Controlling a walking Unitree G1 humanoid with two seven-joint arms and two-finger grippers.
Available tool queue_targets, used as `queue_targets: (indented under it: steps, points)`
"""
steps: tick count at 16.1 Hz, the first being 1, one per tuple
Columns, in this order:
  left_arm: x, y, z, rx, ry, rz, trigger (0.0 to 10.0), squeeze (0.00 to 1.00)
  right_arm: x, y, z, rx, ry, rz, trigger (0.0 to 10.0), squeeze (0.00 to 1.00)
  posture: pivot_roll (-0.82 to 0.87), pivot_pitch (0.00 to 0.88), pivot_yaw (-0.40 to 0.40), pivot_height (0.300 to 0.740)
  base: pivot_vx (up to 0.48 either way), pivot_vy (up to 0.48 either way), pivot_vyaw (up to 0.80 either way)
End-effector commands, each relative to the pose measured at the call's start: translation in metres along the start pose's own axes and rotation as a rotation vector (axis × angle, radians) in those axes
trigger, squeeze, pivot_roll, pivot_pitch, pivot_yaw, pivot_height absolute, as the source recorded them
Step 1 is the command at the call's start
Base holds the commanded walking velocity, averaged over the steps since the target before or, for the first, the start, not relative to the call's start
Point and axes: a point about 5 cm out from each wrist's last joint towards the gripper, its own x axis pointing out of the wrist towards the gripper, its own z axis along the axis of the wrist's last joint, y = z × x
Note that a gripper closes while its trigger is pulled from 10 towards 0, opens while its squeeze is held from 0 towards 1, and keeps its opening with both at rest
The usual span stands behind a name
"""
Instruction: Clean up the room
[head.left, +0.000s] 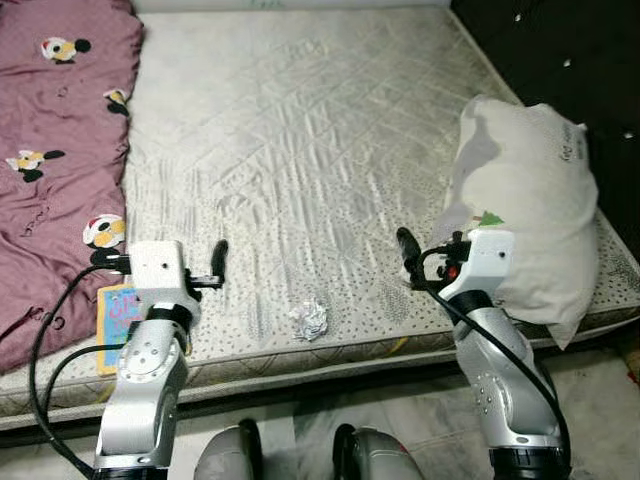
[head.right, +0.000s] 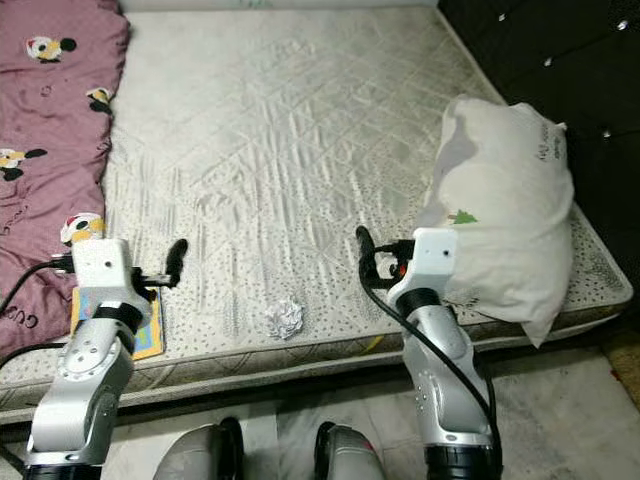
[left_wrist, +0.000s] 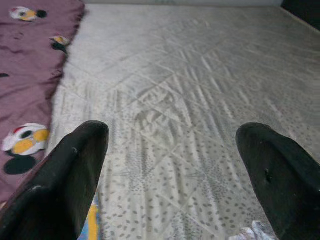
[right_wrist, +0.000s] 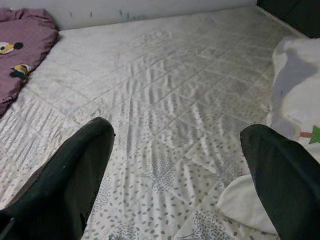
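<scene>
- Where the mattress met its near edge, both grippers hovered well above it, fingers spread wide and holding nothing.
- The left gripper sat near the left side, just beside a colourful book at the edge.
- A crumpled paper lay between the two grippers, near the edge.
- The right gripper was just beside a white pillow on the right.
- Further left, a maroon blanket covered the mattress to its far end.
</scene>
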Motion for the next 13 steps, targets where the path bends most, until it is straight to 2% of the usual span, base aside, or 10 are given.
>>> queue_targets:
  steps: [1, 4, 10, 13]
  points:
    - [-0.0038, 0.0025, -0.0027, 0.025, 0.008, 0.001, 10.0, 0.0, -0.0032, -0.001, 0.0034, 0.003, -0.014, 0.002, 10.0, 0.0, -0.02, 0.187, -0.048, 0.71, 0.0, 0.0, 0.0]
    - [-0.0017, 0.003, -0.0007, 0.03, -0.004, 0.009, 10.0, 0.0, -0.0023, -0.0004, 0.0045, 0.006, -0.02, 0.01, 10.0, 0.0, -0.03, 0.187, -0.05, 0.681, 0.0, 0.0, 0.0]
    - [-0.0033, 0.0016, -0.0019, 0.032, -0.003, 0.024, 10.0, 0.0, -0.0013, 0.0024, 0.002, 0.007, -0.01, 0.033, 10.0, 0.0, -0.02, 0.19, -0.065, 0.681, 0.0, 0.0, 0.0]
    - [-0.004, 0.0024, -0.0039, 0.03, 0.002, 0.043, 10.0, 0.0, 0.0017, 0.0054, 0.0024, -0.004, -0.008, 0.051, 10.0, 0.0, -0.02, 0.188, -0.07, 0.651, 0.0, 0.0, 0.0]
